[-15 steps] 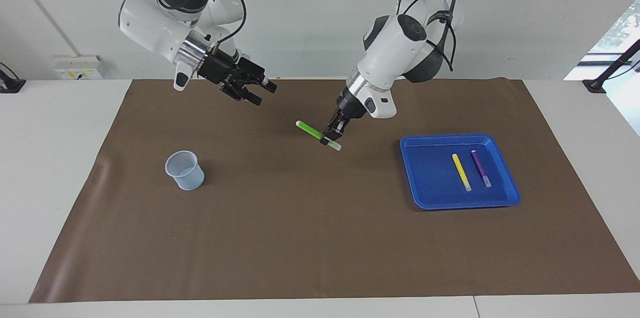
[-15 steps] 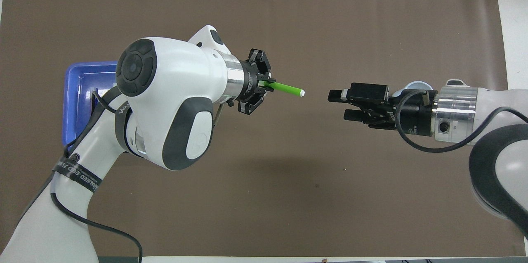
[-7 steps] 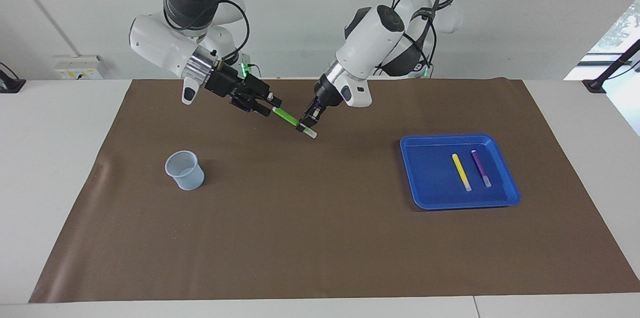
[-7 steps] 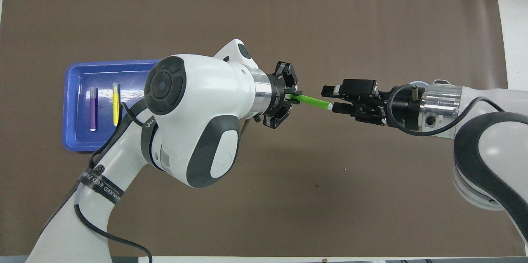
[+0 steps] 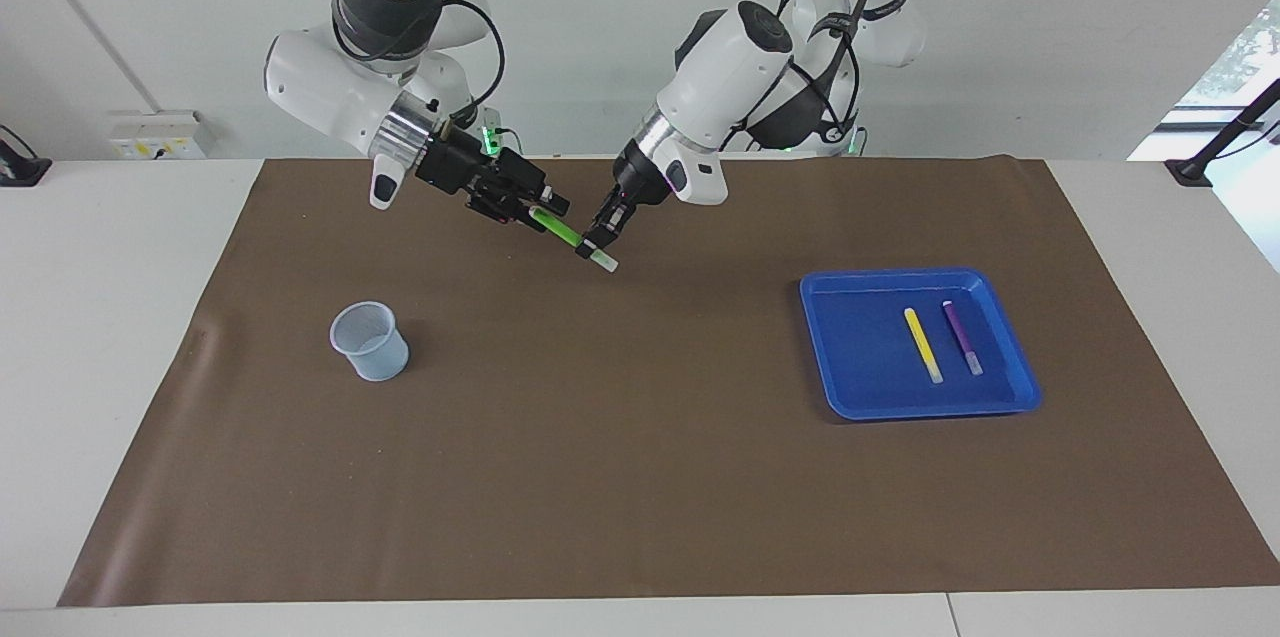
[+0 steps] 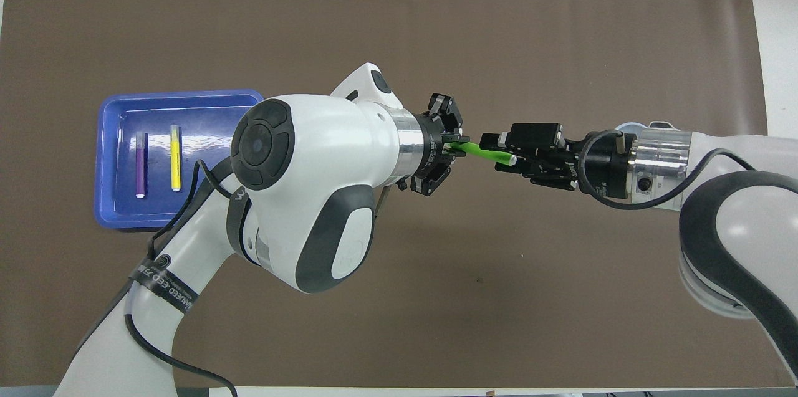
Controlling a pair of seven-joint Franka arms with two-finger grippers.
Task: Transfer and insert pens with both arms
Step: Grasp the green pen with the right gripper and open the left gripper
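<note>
Handover in mid-air, over the mat's middle. Left gripper point(image 5: 601, 234) clamps the green pen point(image 5: 566, 235) near its pale cap end. The pen's long axis points straight at the right gripper point(image 5: 545, 207), whose fingers straddle the free end (can't tell if they've closed yet). The right arm needs a firm pinch before the left lets go. The cup point(image 5: 369, 341) sits toward the right arm's end, path clear. The yellow pen point(image 5: 923, 344) and purple pen point(image 5: 962, 337) lie in the blue tray point(image 5: 1019, 363).
</note>
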